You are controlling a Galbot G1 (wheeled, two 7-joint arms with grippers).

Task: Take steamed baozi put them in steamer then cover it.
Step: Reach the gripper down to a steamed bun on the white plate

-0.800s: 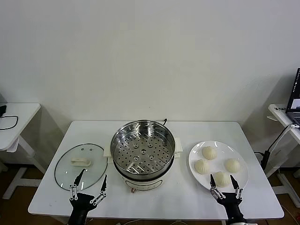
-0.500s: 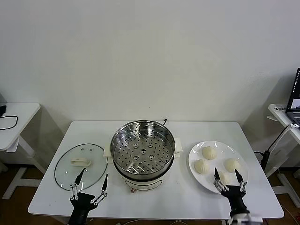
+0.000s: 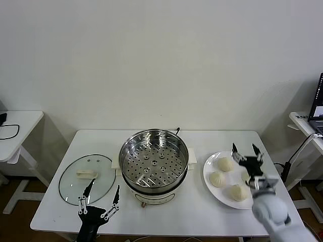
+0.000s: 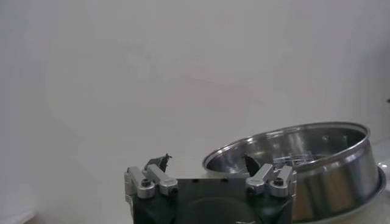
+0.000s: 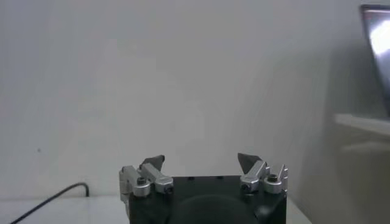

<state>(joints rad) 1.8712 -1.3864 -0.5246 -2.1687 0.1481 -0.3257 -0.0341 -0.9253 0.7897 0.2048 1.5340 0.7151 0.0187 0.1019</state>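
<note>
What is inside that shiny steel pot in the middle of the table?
Inside the steamer only its perforated tray shows; no buns are in it. The baozi lie on the white plate. Whatever is beneath the tray is hidden.

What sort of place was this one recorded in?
Probably a lab or office staged for a cooking test, not a real kitchen: a plain white table against a bare wall, a steamer, and a laptop on a side desk.

Steamer [image 3: 153, 162] at centre of the desk [image 3: 202, 212]; cover [image 3: 87, 178] flat to its left; plate [image 3: 211, 181] to its right, carrying four baozi [image 3: 217, 178].
</note>
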